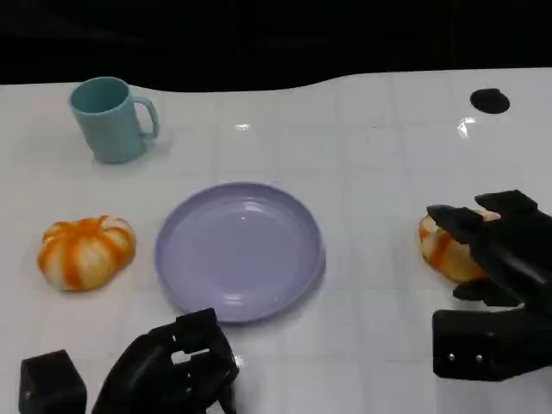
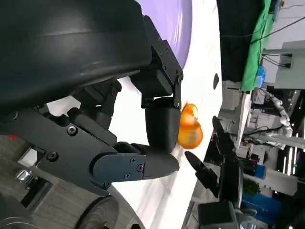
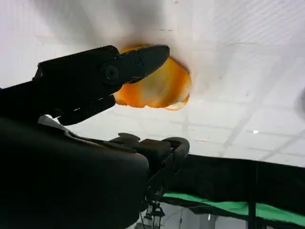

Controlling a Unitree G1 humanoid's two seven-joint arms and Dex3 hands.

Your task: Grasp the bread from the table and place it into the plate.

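Note:
Two orange-and-white breads lie on the white table. One bread (image 1: pixel 85 251) sits left of the lilac plate (image 1: pixel 240 259), which has nothing on it. The other bread (image 1: pixel 442 248) lies right of the plate. My right hand (image 1: pixel 498 250) reaches over this bread with its fingers spread around it. In the right wrist view one finger (image 3: pixel 95 78) lies across the bread (image 3: pixel 162 88), which still rests on the table. My left hand (image 1: pixel 172 366) hangs at the table's near edge below the plate, fingers curled in, holding nothing. The left wrist view shows that hand (image 2: pixel 143 138), the right-side bread (image 2: pixel 190 129) and the plate's edge (image 2: pixel 178 19).
A teal mug (image 1: pixel 110 119) stands at the back left. A black round mark (image 1: pixel 489 101) is at the back right corner. The black block (image 1: pixel 52 384) at the front left edge is part of my left hand. Open table lies between the plate and the right bread.

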